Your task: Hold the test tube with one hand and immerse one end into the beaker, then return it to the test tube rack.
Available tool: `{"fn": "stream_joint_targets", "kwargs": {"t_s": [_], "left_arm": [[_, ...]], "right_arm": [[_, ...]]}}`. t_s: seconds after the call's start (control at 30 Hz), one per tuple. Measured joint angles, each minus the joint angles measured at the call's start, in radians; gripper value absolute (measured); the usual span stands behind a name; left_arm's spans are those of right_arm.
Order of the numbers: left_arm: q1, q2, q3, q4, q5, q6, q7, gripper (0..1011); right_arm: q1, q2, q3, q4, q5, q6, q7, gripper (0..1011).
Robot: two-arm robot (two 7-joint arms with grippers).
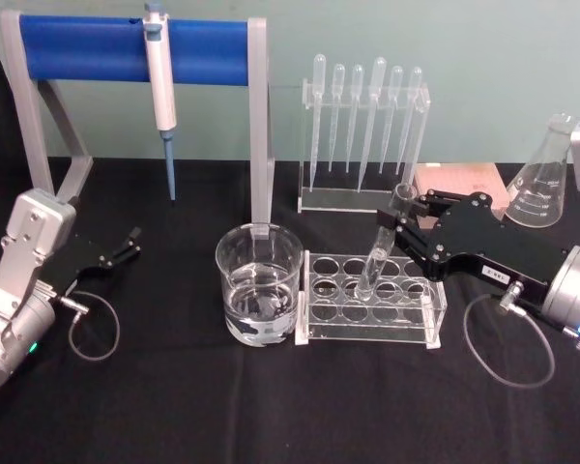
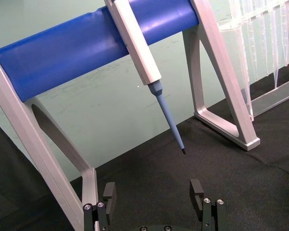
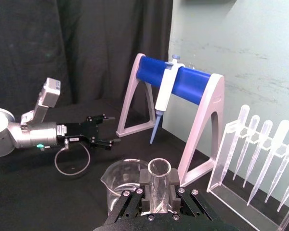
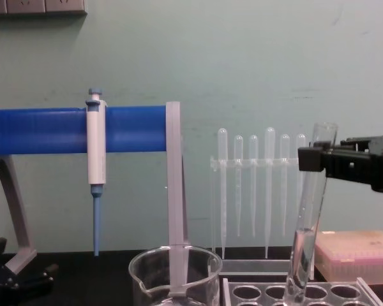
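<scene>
The black right gripper (image 1: 406, 220) is clamped on the tall clear glass test tube (image 1: 379, 253), which is held tilted over the clear plastic rack (image 1: 367, 333). The wide glass beaker (image 1: 260, 295) sits to the gripper's left and lower down. The left gripper (image 1: 128, 245), farther away, rests with its fingers apart.

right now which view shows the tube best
The chest view: the tube shows side-on from rim to rack, slightly tilted, the right claw shut on its upper part. The head view shows it foreshortened; the right wrist view shows its open rim between the fingers.

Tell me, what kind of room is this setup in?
Probably a chemistry or biology lab bench: a beaker with clear liquid, a rack of plastic pipettes, and a conical flask. The right end effector holds a test tube over a tube rack.
</scene>
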Motion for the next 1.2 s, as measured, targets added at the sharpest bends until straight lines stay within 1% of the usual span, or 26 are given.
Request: {"fn": "stream_joint_targets", "kwargs": {"t_s": [0.37, 0.7, 0.93, 1.2], "left_arm": [[0.000, 0.000, 0.000, 0.000, 0.000, 0.000, 0.000, 1000], [0.000, 0.000, 0.000, 0.000, 0.000, 0.000, 0.000, 1000], [0.000, 0.000, 0.000, 0.000, 0.000, 0.000, 0.000, 1000], [0.000, 0.000, 0.000, 0.000, 0.000, 0.000, 0.000, 1000]], "right_arm": [[0.015, -0.026, -0.012, 0.035, -0.029, 0.000, 0.001, 224], [0.024, -0.053, -0.036, 0.071, -0.059, 0.001, 0.003, 225], [0.024, -0.072, -0.049, 0.099, -0.088, -0.001, 0.000, 224], [0.021, -0.095, -0.057, 0.131, -0.103, 0.000, -0.001, 224]]}}
